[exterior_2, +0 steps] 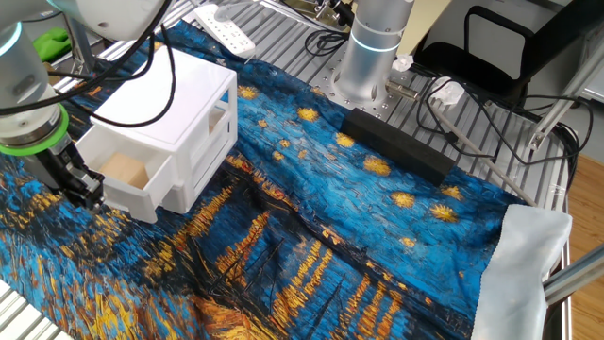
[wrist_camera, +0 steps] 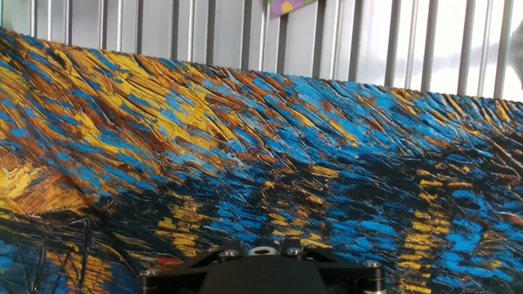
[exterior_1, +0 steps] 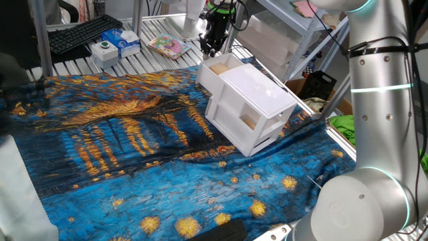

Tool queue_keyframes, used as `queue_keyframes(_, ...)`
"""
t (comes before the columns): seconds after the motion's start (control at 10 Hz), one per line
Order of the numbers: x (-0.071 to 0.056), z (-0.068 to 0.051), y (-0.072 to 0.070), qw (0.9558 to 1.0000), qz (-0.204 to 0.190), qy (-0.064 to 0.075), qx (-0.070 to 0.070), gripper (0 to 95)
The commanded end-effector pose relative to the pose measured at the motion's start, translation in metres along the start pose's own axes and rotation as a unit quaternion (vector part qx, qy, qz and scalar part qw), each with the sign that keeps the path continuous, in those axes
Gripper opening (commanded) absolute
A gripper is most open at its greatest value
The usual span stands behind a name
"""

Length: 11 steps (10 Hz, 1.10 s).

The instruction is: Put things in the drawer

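Tan block [exterior_2: 125, 171] lying inside the pulled-out upper drawer [exterior_2: 142, 192] of the white cabinet [exterior_1: 251, 107], apparently left open for closing, gripper [exterior_2: 85, 189] just beside its front, finger state impossible to tell.

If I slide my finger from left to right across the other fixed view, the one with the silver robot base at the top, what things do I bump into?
The hand → tan block in the open drawer → white cabinet → long black bar → white cloth at the right edge.
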<state>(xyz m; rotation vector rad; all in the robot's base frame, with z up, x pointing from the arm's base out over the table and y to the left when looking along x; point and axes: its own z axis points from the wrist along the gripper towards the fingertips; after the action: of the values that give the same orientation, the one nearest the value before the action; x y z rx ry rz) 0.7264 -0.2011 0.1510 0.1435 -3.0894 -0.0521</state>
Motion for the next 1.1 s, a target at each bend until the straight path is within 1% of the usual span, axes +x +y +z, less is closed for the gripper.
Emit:
queue_keyframes(0.1, 0.0003, 0.0005, 0.0004, 1.0, 0.0, -0.002, -0.001, 0.0)
queue_keyframes(0.2, 0.0003, 0.0005, 0.0004, 1.0, -0.001, -0.001, -0.001, 0.0)
queue_keyframes(0.4, 0.0003, 0.0005, 0.0004, 1.0, -0.002, 0.004, 0.0, 0.0)
queue_keyframes(1.1, -0.0002, -0.0003, 0.0006, 1.0, 0.001, 0.002, -0.001, 0.0)
